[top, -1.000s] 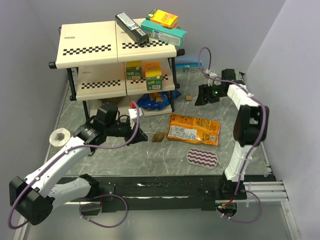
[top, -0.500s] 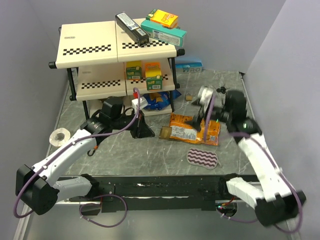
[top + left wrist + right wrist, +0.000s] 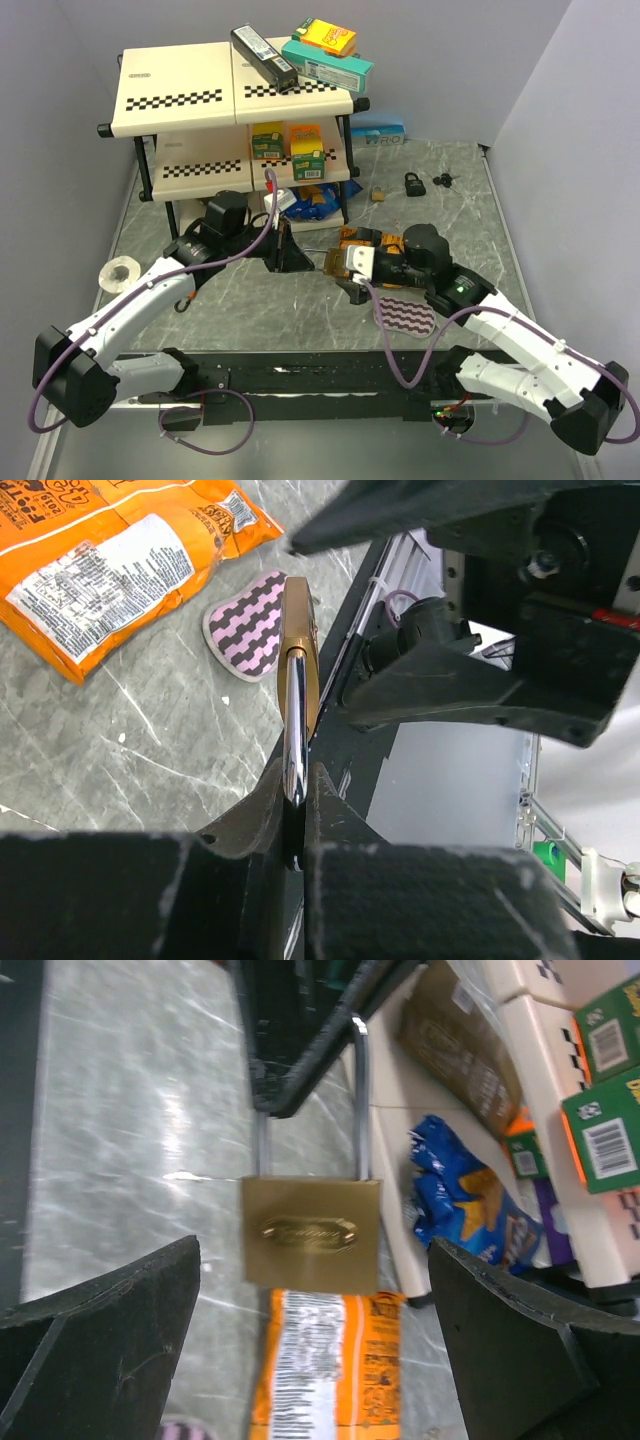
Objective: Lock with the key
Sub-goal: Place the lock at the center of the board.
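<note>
My left gripper is shut on the steel shackle of a brass padlock and holds it above the table, body pointing right. The left wrist view shows the padlock edge-on between my left gripper's closed jaws. My right gripper is open just right of the padlock. In the right wrist view the padlock's flat face sits ahead of and between the spread jaws of my right gripper, not touching them. A small dark key lies beside a black padlock at the back right.
A three-tier shelf with boxes stands at the back left, a blue bag on its bottom tier. An orange snack bag lies mid-table under my right arm. A pink striped pad is near the front, a tape roll at left.
My right arm swung from the back right corner to mid-table, facing the brass padlock. The black padlock and key now show where it was. My left gripper carried the padlock rightward.
</note>
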You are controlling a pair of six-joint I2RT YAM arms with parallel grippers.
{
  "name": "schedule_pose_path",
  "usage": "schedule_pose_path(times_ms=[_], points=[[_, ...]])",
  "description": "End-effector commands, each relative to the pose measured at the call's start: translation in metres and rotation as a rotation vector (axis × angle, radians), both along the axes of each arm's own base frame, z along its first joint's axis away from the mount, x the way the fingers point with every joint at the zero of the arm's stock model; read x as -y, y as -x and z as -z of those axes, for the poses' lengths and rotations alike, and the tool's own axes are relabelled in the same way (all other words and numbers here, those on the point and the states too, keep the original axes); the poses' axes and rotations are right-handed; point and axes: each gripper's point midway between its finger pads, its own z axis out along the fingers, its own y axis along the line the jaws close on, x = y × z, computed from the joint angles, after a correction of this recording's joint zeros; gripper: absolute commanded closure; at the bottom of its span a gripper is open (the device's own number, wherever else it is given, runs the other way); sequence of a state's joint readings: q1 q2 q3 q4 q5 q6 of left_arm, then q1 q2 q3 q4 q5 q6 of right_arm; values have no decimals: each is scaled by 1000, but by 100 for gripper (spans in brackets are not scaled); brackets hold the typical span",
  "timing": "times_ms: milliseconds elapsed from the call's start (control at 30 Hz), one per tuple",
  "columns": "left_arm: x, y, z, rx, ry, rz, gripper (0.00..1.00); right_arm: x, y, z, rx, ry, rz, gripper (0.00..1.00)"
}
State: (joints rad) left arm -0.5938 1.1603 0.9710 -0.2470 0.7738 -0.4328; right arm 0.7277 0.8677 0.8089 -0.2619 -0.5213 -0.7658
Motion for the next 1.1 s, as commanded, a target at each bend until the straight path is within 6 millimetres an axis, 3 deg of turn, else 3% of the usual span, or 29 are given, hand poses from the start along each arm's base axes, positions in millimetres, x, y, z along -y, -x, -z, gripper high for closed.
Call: schedule_pose_path(times_ms=[0, 433, 767, 1067], points=[[9, 2, -47, 104, 114, 46, 99, -9, -22, -18, 135, -27, 57, 0], [9, 4, -48, 99, 122, 49, 99, -23, -24, -7, 145, -8, 52, 11], [11, 2, -49, 84, 132, 44, 99, -22, -25, 4, 134, 13, 67, 16], [13, -1, -48, 72, 133, 41, 99, -21, -27, 4, 134, 9, 83, 44]])
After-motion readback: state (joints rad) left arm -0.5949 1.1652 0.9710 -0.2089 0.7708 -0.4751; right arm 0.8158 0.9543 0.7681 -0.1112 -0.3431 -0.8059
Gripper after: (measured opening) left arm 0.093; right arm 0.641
